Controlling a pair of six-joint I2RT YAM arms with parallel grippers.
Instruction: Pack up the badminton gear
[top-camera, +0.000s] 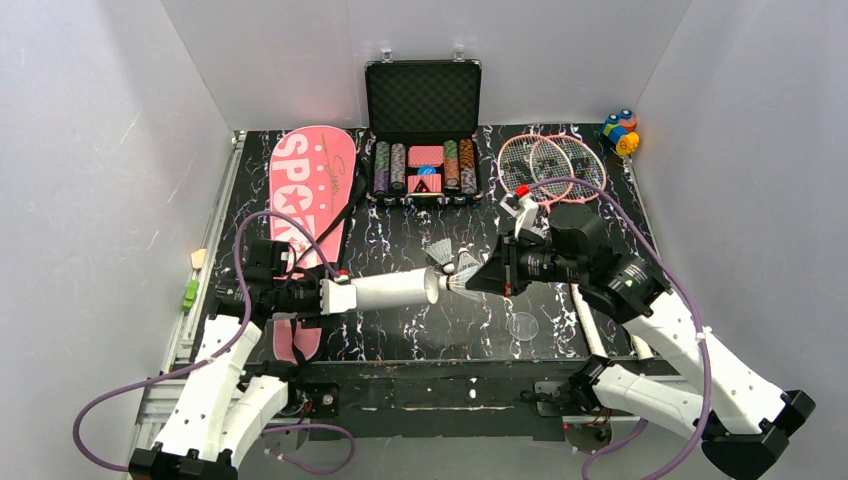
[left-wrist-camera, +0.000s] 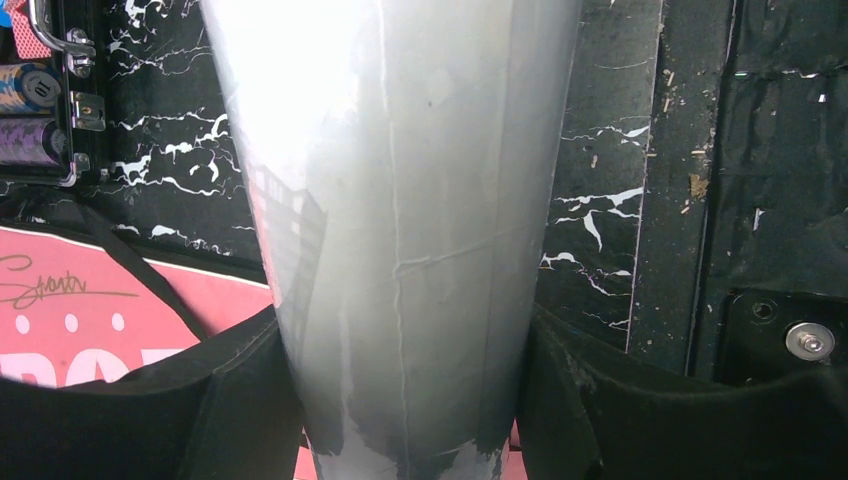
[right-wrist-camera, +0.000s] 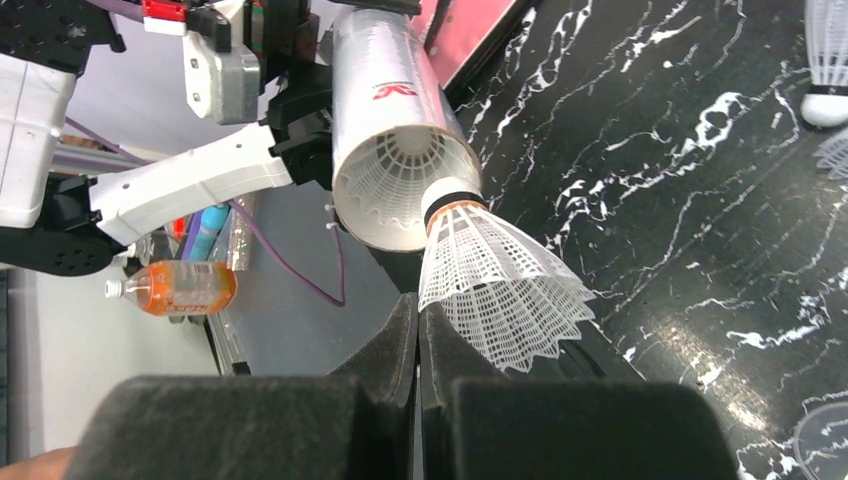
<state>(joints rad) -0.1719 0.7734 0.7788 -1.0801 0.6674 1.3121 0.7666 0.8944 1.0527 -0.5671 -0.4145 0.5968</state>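
Note:
My left gripper (top-camera: 335, 296) (left-wrist-camera: 410, 400) is shut on the long white tube (top-camera: 390, 289) (left-wrist-camera: 400, 220) and holds it level above the table, mouth to the right. My right gripper (top-camera: 482, 280) (right-wrist-camera: 418, 305) is shut on the skirt edge of a white shuttlecock (top-camera: 458, 285) (right-wrist-camera: 500, 290), whose cork sits at the rim of the tube's mouth (right-wrist-camera: 390, 150). Another shuttlecock (right-wrist-camera: 400, 185) shows inside the tube. A loose shuttlecock (top-camera: 440, 254) lies just behind. Two pink rackets (top-camera: 552, 165) lie at the back right. The pink "SPORT" cover (top-camera: 310, 190) (left-wrist-camera: 80, 310) lies at the left.
An open black case of poker chips (top-camera: 422, 130) (left-wrist-camera: 40, 100) stands at the back centre. A multicoloured toy (top-camera: 620, 131) sits at the back right corner. A clear round lid (top-camera: 522, 326) lies near the front edge. An orange bottle (right-wrist-camera: 175, 288) lies off the table.

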